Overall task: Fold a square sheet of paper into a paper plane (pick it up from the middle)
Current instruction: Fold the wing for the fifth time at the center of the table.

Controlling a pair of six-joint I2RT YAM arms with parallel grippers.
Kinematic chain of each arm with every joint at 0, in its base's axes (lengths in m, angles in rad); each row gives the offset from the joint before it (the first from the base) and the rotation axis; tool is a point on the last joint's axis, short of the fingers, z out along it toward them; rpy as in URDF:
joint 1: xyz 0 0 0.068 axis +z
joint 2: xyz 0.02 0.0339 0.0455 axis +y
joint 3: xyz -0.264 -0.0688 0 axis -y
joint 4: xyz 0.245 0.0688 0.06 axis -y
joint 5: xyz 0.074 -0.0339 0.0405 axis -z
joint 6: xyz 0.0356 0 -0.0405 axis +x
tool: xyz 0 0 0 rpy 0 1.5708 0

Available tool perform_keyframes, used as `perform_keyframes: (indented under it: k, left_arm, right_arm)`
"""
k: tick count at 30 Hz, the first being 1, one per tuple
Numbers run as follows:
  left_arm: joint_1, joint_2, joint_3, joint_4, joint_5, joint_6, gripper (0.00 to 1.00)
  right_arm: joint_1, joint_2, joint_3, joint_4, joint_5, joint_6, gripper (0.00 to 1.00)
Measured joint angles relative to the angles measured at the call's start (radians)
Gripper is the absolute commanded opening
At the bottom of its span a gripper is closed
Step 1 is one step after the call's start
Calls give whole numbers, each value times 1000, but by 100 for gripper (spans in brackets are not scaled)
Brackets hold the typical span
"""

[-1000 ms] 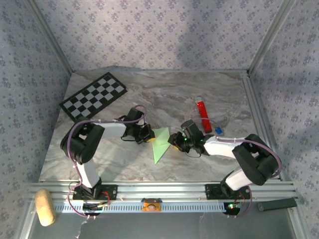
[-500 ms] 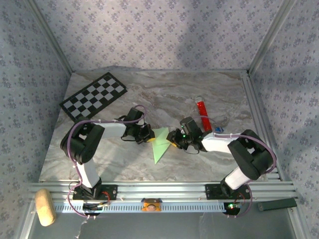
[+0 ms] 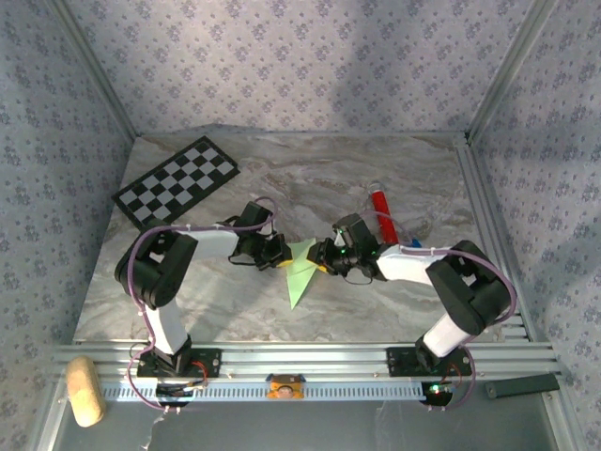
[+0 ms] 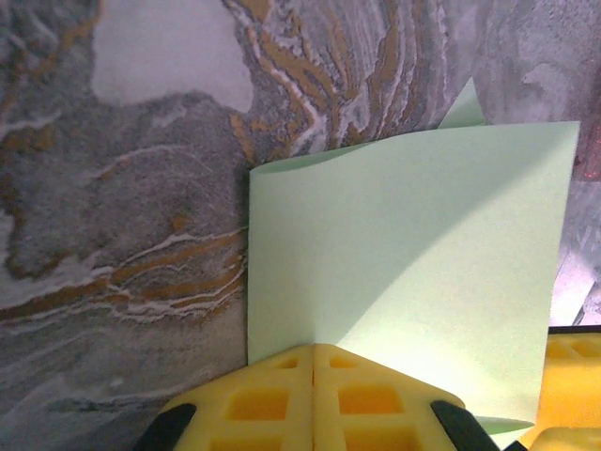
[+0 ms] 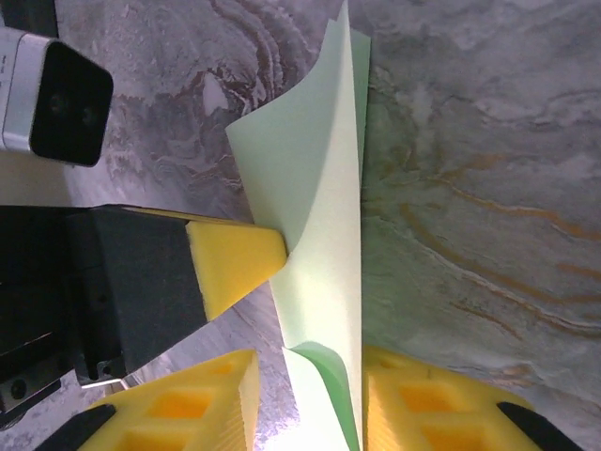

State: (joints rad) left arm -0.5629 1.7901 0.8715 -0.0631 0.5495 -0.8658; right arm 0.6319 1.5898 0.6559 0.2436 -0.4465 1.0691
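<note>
Green paper (image 3: 299,277), centre frame: left claw (image 4: 313,357) clamps its edge, right claw (image 5: 310,376) straddles it unclosed; opposing pulls could tear it.

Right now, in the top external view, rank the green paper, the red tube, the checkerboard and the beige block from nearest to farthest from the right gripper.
From the right gripper:
1. green paper, between its fingers, mid-scene.
2. red tube, just beyond it, to the right.
3. checkerboard, far left.
4. beige block, bottom-left corner of the view.
</note>
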Motion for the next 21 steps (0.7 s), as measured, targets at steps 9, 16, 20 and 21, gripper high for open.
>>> perform_keyframes:
  k: [9,16,20,21]
  left_arm:
    - [0,0,5,-16,0,19,6]
    - [0,0,5,-17,0,20,7]
    - [0,0,5,-17,0,20,7]
    - [0,0,5,-17,0,20,7]
  right_arm:
    - [-40,48,34,-16,-71,-76,34]
    - [-61,79,76,-44,-121,-130,33]
    - [-64,101,97,-56,-143,-155,33]
    - [-65,107,101,-58,-149,-160,33]
